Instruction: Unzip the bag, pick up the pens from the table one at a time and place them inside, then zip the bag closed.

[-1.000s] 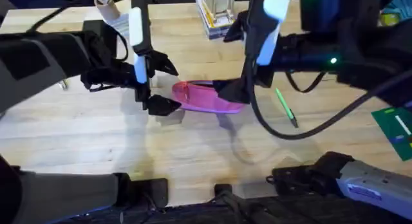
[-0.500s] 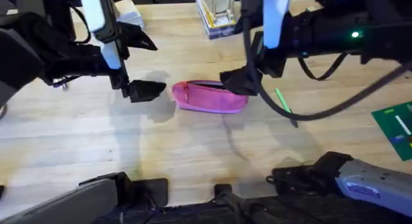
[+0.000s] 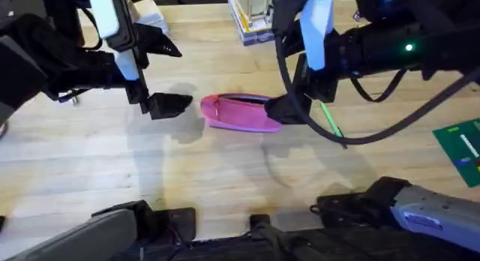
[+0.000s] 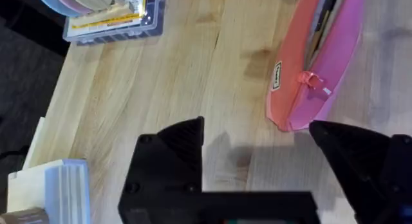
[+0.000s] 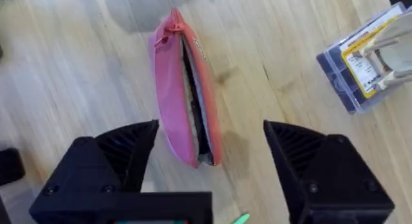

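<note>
The pink bag (image 3: 238,113) lies flat on the table (image 3: 225,171) in the middle, its zipper parted along the top, as the right wrist view (image 5: 172,98) shows. My left gripper (image 3: 166,77) hangs open just left of the bag's pull end (image 4: 309,82), not touching it. My right gripper (image 3: 289,103) is open above the bag's right end, its fingers (image 5: 122,150) straddling that end from above. One green pen (image 3: 331,121) lies on the wood right of the bag, partly under the right arm.
A clear plastic box of supplies (image 3: 251,17) stands at the back middle. A white and blue block (image 4: 58,185) sits at the back left. A green board (image 3: 461,148) lies at the right edge. Bare wood stretches in front of the bag.
The left gripper has drawn back to the left, away from the bag's pull end, and now holds still. The right gripper has shifted slightly toward the bag's right end.
</note>
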`<state>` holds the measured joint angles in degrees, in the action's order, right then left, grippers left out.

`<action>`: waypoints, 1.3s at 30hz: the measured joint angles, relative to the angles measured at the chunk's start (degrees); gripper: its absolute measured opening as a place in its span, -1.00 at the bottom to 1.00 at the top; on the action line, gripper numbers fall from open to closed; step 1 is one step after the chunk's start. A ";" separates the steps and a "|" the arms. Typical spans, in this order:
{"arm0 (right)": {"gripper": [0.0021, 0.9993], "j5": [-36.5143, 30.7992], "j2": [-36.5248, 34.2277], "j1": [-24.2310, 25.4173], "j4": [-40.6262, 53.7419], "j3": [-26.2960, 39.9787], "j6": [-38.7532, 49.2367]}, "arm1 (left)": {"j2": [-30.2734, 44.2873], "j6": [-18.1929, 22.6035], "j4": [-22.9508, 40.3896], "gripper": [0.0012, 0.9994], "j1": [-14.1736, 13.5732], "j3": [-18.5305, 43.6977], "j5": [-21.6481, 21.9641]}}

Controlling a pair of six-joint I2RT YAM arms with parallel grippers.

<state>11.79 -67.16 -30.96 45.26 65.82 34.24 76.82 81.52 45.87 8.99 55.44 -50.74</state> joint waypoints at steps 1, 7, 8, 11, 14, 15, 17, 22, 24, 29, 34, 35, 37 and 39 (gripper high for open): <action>0.99 0.00 0.02 0.00 0.06 0.00 0.02 | 0.00 0.00 0.00 0.99 0.00 0.00 0.00; 0.82 -0.01 0.02 0.00 -0.15 0.00 0.05 | 0.00 0.00 0.00 0.99 0.00 0.00 0.00; 0.61 -0.02 0.02 0.00 -0.18 0.00 -0.13 | 0.00 0.00 0.00 0.99 0.00 0.00 0.00; -0.06 0.02 0.02 0.00 -0.18 0.00 -0.32 | 0.00 0.00 0.00 0.99 0.00 0.00 0.00; -0.86 1.43 0.00 0.01 -0.34 0.00 -0.59 | 0.00 0.00 0.00 0.99 0.00 0.00 0.00; -0.91 2.28 0.02 0.02 -0.52 0.00 -0.61 | 0.00 0.00 0.00 0.99 0.00 0.00 0.00; -0.93 4.54 0.00 0.00 -1.54 0.00 -0.61 | 0.00 0.00 0.00 0.99 0.00 0.00 0.00; -0.94 7.89 -1.08 0.00 -2.19 0.02 -0.61 | 0.00 0.00 0.00 0.99 0.00 0.00 0.00; -0.94 8.84 -2.77 0.00 -2.27 0.02 -0.62 | 0.00 0.00 0.00 0.99 0.00 0.00 0.00; -0.94 10.97 -7.75 0.00 -2.43 0.02 -0.61 | 0.00 0.00 0.00 0.99 0.00 0.00 0.00; -0.94 11.67 -11.14 0.00 -3.07 0.02 -0.63 | 0.00 0.00 0.00 0.99 0.00 0.00 0.00; -0.94 11.67 -11.79 0.00 -3.07 0.02 -0.63 | 0.00 0.00 0.00 0.99 0.00 0.00 0.00; -0.94 11.76 -13.07 0.00 -3.09 0.02 -0.63 | 0.00 0.00 0.00 0.99 0.00 0.00 0.00; -0.94 11.82 -14.68 0.00 -3.15 0.02 -0.61 | 0.00 0.00 0.00 0.99 0.00 0.00 0.00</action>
<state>23.62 -81.83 -30.96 42.11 65.84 33.63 76.82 81.52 45.87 8.99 55.44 -50.74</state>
